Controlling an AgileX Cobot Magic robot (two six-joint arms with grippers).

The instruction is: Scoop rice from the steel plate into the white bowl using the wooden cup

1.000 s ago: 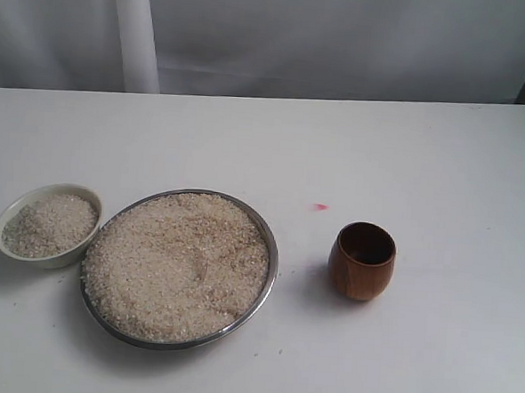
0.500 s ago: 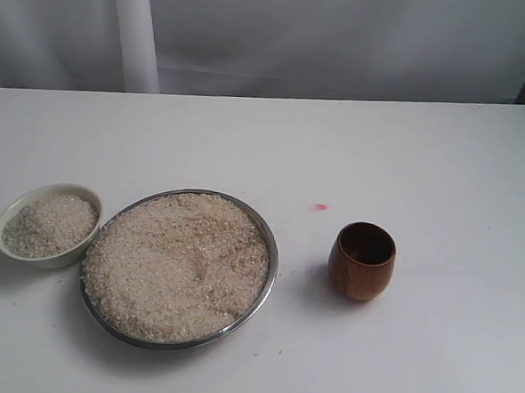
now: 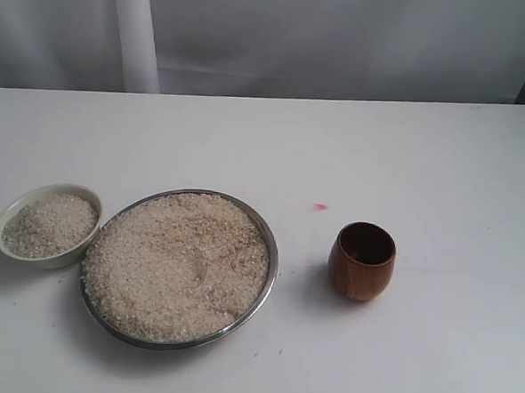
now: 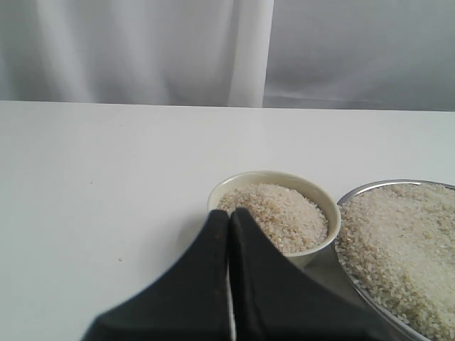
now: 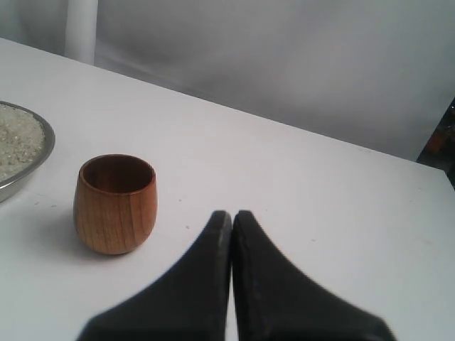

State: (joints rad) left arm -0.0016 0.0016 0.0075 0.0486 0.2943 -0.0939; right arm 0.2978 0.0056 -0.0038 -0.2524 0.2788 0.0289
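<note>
The steel plate (image 3: 271, 250) sits front left on the white table, heaped with rice (image 3: 178, 264). To its left stands the white bowl (image 3: 70, 256), which also holds rice. The wooden cup (image 3: 362, 260) stands upright and empty to the right of the plate. Neither arm shows in the exterior view. In the left wrist view my left gripper (image 4: 229, 213) is shut and empty, with the white bowl (image 4: 327, 207) and the plate (image 4: 355, 284) just beyond it. My right gripper (image 5: 232, 214) is shut and empty, apart from the wooden cup (image 5: 115, 206).
A small red mark (image 3: 321, 206) lies on the table (image 3: 407, 161) between the plate and the cup. A few stray grains lie near the plate's front. A white curtain (image 3: 343, 41) hangs behind the table's far edge.
</note>
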